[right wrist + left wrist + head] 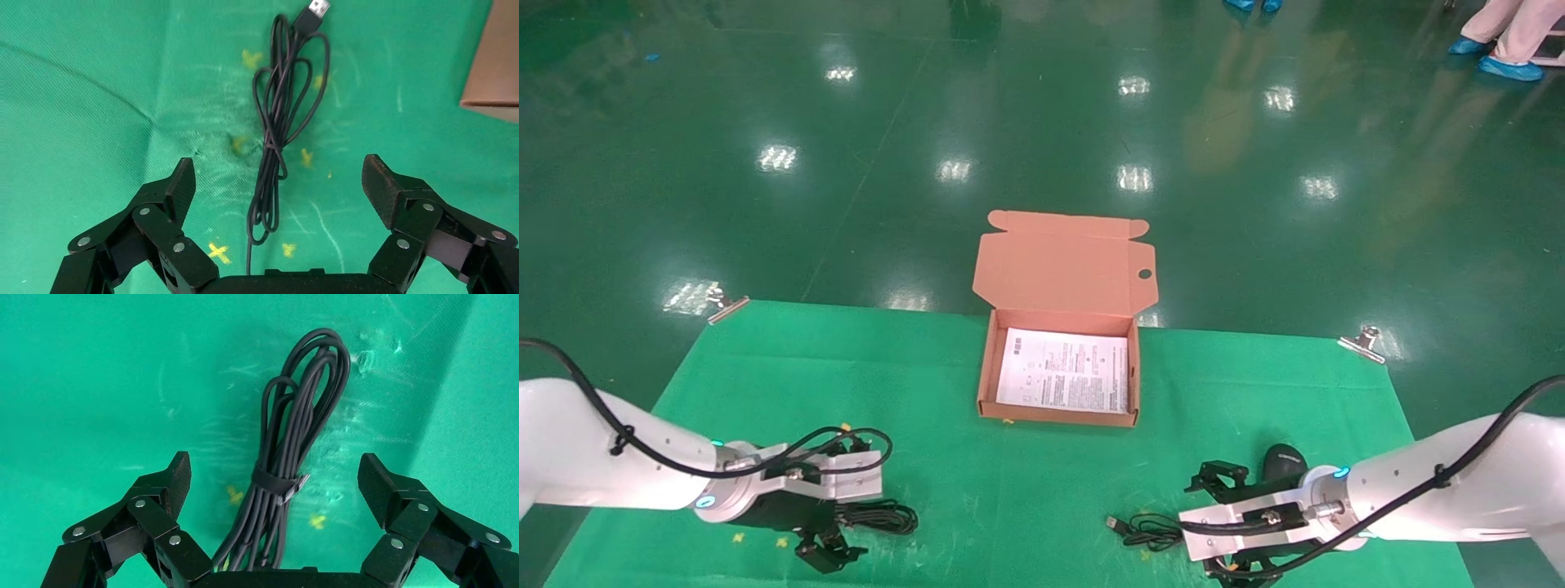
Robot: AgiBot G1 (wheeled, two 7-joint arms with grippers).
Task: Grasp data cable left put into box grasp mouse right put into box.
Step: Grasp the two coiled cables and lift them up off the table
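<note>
left claw (273, 478) spread wide over data cable (287, 459).

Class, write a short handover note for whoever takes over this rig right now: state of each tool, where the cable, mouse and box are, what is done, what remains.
Left tool: open, empty, its fingers either side of the data cable, which lies tied on the green cloth.
Right tool: open, empty, above the mouse's looped cord; the mouse sits beside that arm's wrist.
Box: lid open, at mid-table, holding only a white printed sheet.
Done: nothing packed.
Left: grasp the cable and put it in the box, then the mouse.
</note>
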